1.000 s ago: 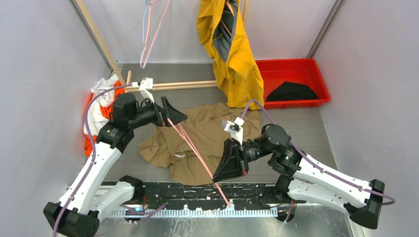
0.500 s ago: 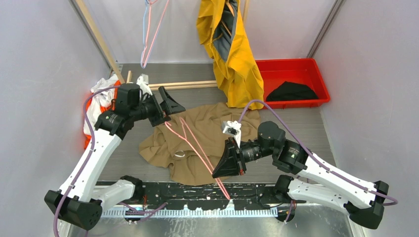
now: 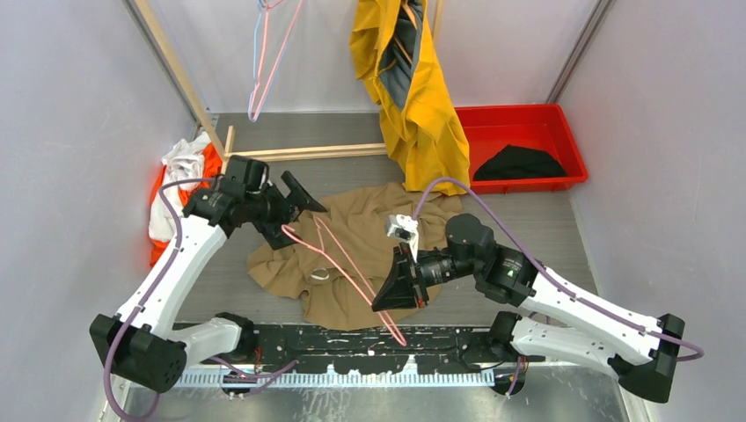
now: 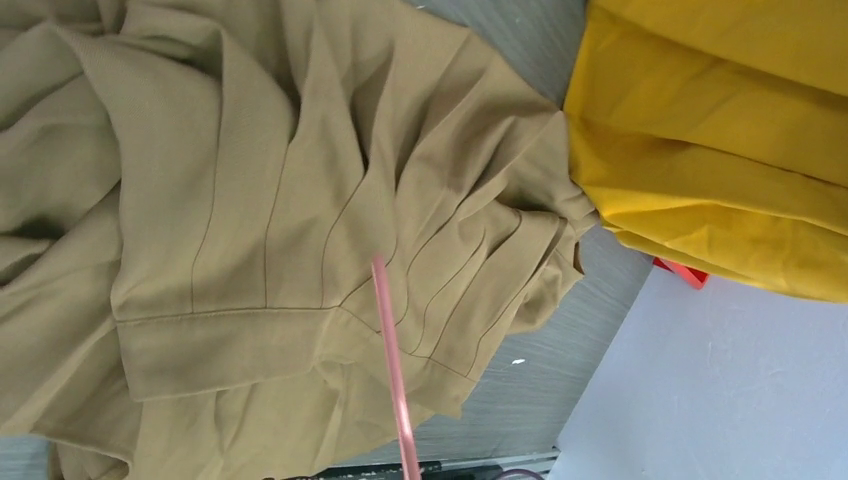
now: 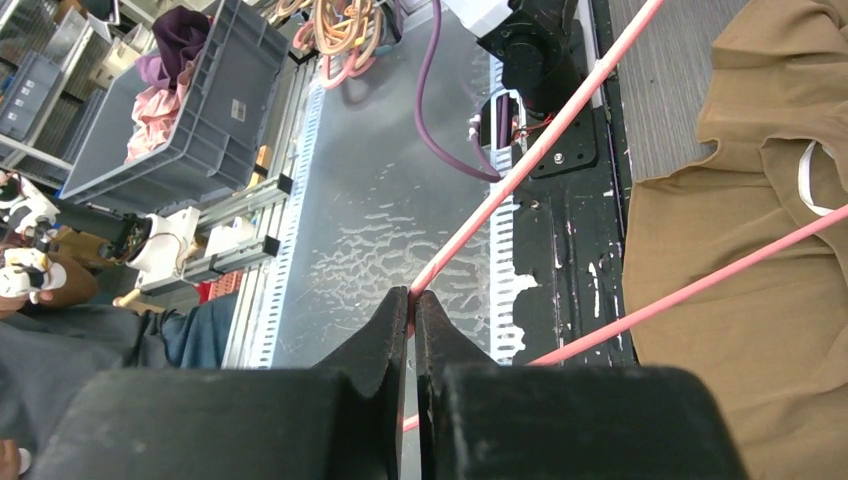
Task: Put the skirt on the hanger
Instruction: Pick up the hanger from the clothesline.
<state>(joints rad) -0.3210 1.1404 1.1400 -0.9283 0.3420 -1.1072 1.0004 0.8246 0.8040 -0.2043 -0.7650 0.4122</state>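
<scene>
- Top view: one tan skirt (image 3: 369, 233) lies crumpled mid-table, its far edge touching one hanging yellow garment (image 3: 413, 97). One pink hanger (image 3: 347, 268) lies slanted across it. Two more hangers (image 3: 262, 61) hang at the back.
- The left gripper (image 3: 295, 214) has its jaws wide apart over the skirt's left edge. Bare table (image 3: 537, 229) shows to the skirt's right.
- Left wrist view: hanger rod (image 4: 392, 370) crosses the skirt's hem (image 4: 250, 200).
- Right wrist view: the right gripper (image 5: 411, 310) is clamped on the hanger, past the skirt's near edge.

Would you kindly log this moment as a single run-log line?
stage: hanger over skirt, not yet hung | left gripper: open, near hanger | right gripper: shut on hanger | skirt: crumpled on table
</scene>
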